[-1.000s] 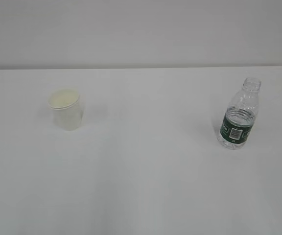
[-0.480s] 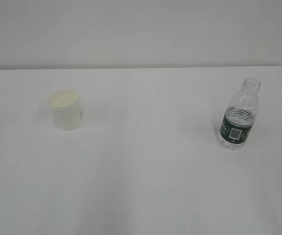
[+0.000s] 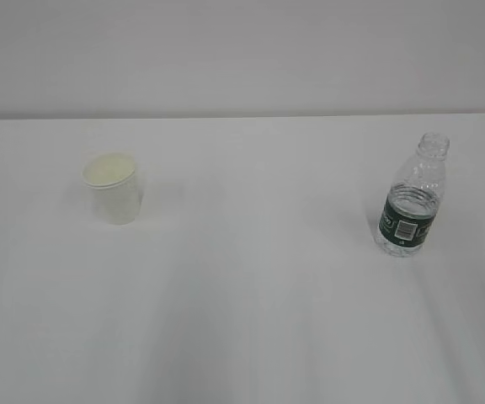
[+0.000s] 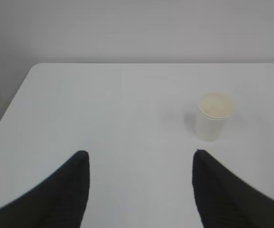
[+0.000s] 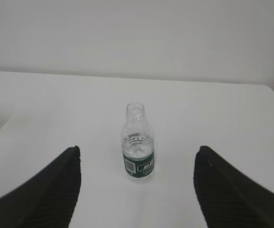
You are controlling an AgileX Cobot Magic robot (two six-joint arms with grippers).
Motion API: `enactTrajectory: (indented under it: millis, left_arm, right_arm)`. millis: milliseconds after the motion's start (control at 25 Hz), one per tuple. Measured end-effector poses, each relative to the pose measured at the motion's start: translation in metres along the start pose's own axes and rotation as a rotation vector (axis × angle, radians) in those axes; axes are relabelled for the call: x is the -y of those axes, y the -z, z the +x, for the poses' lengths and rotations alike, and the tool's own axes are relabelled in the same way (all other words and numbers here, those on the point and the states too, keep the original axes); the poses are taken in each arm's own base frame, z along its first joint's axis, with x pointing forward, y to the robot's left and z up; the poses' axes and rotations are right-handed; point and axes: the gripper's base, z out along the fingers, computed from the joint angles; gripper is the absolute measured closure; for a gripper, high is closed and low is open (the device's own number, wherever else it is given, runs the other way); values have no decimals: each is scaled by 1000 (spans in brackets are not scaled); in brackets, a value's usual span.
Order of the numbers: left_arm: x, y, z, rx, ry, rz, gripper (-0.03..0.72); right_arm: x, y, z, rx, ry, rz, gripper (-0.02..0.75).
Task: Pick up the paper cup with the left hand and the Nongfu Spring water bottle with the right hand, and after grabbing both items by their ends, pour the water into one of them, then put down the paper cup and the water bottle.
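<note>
While both arms hang back from the white surface [image 3: 251, 278], the paper cup [image 3: 113, 193] and the Nongfu Spring water bottle [image 3: 410, 196] stand upright and well apart, the cup toward the left and the bottle toward the right in the exterior view, where neither arm shows. The cup's rolled rim faces up, its inside cream-tinted. The bottle's neck is capless, its dark green label band turned with the white barcode patch toward the camera; the water [image 5: 138, 147] shows as a clear level through the ribbed wall just above the label.

From the left wrist view, the left hand's tool [image 4: 139, 164] has its dark fingers [image 4: 56, 194] spread wide with nothing between them, and the cup [image 4: 213, 116] sits ahead and off to the right of the gap. From the right wrist view, the right hand's tool [image 5: 137, 161] is likewise spread and empty, the bottle [image 5: 138, 149] standing ahead, centred between the fingers [image 5: 232, 190] but clear of them.
</note>
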Motion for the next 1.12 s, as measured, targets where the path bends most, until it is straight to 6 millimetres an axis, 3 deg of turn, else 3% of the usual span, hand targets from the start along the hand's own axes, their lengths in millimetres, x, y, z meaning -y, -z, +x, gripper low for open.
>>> enactTrajectory:
  millis: [360,600,920,1120]
  left_arm:
    - [12,-52,-27,124,9,73,222]
    - [17,-91,-27,84,67,92,236]
    - [19,-114,-34,176,78,102,238]
    - [18,-127,-17,197,122,101,238]
  right_arm:
    - [3,-22,-24,173,6,23,183]
    - [5,-39,-30,188,6,29,183]
    - [7,-71,-36,204,-1,39,183]
    - [8,-84,-30,233,-21,45,183]
